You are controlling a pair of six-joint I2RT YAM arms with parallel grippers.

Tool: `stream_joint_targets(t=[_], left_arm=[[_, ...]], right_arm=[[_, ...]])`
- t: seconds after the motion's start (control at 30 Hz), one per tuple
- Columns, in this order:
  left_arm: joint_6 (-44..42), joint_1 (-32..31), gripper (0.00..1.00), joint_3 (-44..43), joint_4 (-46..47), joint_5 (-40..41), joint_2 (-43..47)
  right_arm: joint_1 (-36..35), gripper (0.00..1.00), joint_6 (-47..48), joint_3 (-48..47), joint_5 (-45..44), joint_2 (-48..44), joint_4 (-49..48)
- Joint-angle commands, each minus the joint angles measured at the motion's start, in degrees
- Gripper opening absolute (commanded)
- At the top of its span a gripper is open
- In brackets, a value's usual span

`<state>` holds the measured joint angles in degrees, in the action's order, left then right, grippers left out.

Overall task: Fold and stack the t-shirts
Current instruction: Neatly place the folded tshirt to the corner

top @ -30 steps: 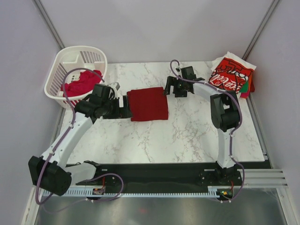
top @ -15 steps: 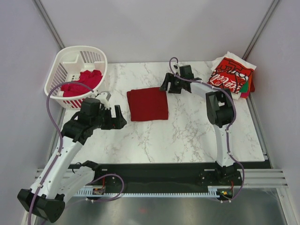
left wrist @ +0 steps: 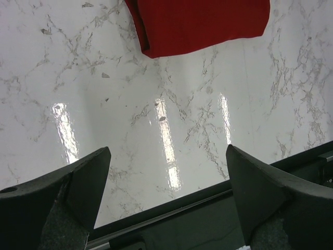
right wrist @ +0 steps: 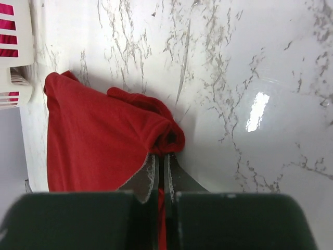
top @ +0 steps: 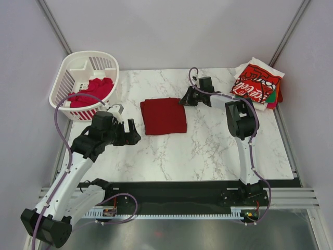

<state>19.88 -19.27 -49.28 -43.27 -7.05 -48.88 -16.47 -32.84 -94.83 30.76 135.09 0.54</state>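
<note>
Right end effector [top: 183, 99]: pressed together, pinching one corner of the folded dark red t-shirt [top: 164, 115]. In the wrist view a rolled hem of the cloth bunches right at the fingertips.
Left end effector [top: 131, 132]: spread wide and holding nothing, above the bare marble surface [top: 208, 146].
Folded dark red t-shirt: lies flat on the surface between the two end effectors. Its far right corner is caught in the right end effector. Its near left corner lies a little ahead of the left end effector, not touching it.
Crumpled red t-shirts [top: 91, 91]: heaped inside the white basket [top: 65, 73], off to the far left side of the left end effector and well apart from the right one.
Coca-Cola t-shirt [top: 255, 83]: tops a folded stack on the right end effector's right side, well apart from it, at the far right corner of the surface.
White t-shirt [top: 257, 63]: its edge shows beneath the Coca-Cola t-shirt in that stack.
Green t-shirt [top: 271, 99]: a sliver shows at the near right edge of the same stack.
</note>
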Motion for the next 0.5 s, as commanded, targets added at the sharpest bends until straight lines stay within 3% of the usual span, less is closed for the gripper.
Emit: stream_joint_targets(t=[0.0,0.17,0.47], left_arm=[[1.39,0.02,1.00,0.41,2.66,1.07,1.51],[1.48,0.02,1.00,0.50,2.57,1.42,2.04],[1.57,0.02,1.00,0.59,2.75,1.51,2.48]], right_arm=[[-0.49,0.00,-1.00,2.28,2.45,1.85,0.34],[-0.41,0.00,0.58,2.72,1.50,-5.60,3.23],[2.14,0.00,9.01,-0.88,-7.29,-19.85,18.00]])
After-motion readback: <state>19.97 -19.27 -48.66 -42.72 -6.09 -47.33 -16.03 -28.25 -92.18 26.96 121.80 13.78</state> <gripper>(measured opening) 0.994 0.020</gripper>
